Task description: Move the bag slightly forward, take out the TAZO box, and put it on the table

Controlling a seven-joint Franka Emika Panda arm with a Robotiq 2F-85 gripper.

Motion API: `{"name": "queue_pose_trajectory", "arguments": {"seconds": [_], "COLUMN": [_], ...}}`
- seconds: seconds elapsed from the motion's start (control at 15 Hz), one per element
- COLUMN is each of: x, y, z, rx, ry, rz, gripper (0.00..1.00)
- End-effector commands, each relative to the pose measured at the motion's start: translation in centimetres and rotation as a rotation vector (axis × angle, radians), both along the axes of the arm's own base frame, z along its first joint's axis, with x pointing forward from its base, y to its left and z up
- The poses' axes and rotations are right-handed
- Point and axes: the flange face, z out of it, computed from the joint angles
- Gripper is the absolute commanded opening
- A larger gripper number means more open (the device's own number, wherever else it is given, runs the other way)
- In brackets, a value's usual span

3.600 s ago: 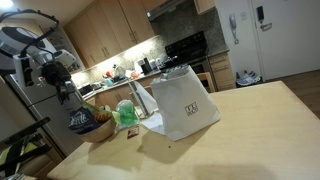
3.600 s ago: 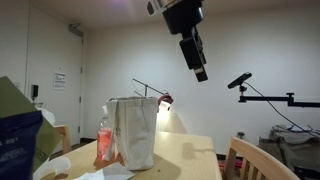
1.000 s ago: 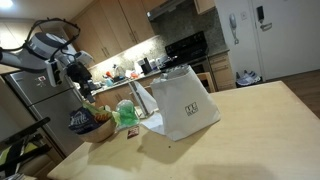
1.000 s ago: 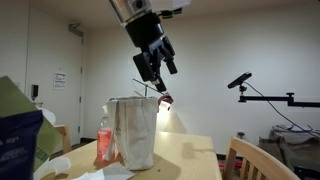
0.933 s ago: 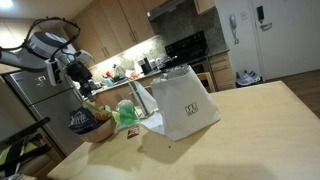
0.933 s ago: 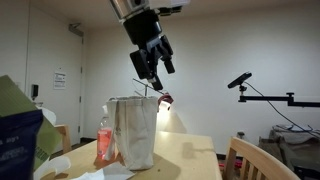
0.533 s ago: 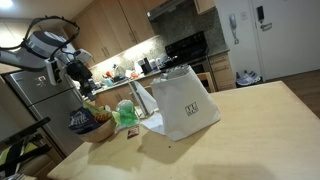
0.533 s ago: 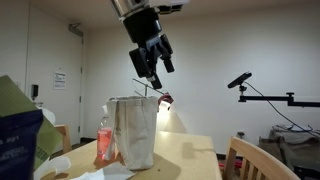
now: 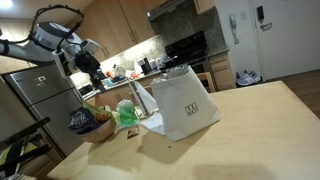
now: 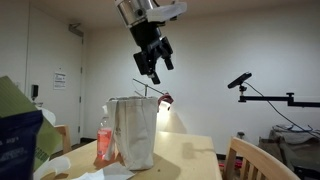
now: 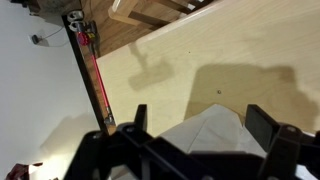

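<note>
Interior dim; under-cabinet lights (image 9: 138, 48) glare brightly. Soft shadows lie on the table (image 11: 220, 40). All views low-resolution, slightly blurred.

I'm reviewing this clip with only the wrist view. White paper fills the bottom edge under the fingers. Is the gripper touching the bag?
Observer: No. In an exterior view the gripper hangs open, higher than the top of the bag, with a clear gap between them.
Operator: Is the bag upright?
Observer: Yes, it stands upright on the table.
Operator: Is anything close beside it?
Observer: A red-pink bottle stands right beside the bag.
</note>
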Motion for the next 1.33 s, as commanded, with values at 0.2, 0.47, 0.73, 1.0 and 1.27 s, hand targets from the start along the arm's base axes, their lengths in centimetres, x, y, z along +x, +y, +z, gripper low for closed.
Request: {"name": "queue_pose_trajectory", "arguments": {"seconds": [0.2,0.47,0.73,1.0,1.27], "x": [4.1,4.2,4.2,4.7,5.3], "y": [-4.9,-5.6,-5.6,-7.7,-10.6], "z": [1.8,1.3,1.4,1.2,1.2], "rx": [0.068,0.069,0.075,-0.116,-0.352], "ry": [-0.226,-0.201,-0.204,-0.191,-0.174], "rz": [-0.138,-0.171,-0.178,-0.126,-0.083], "gripper": [1.00,1.00,1.00,1.00,1.00]}}
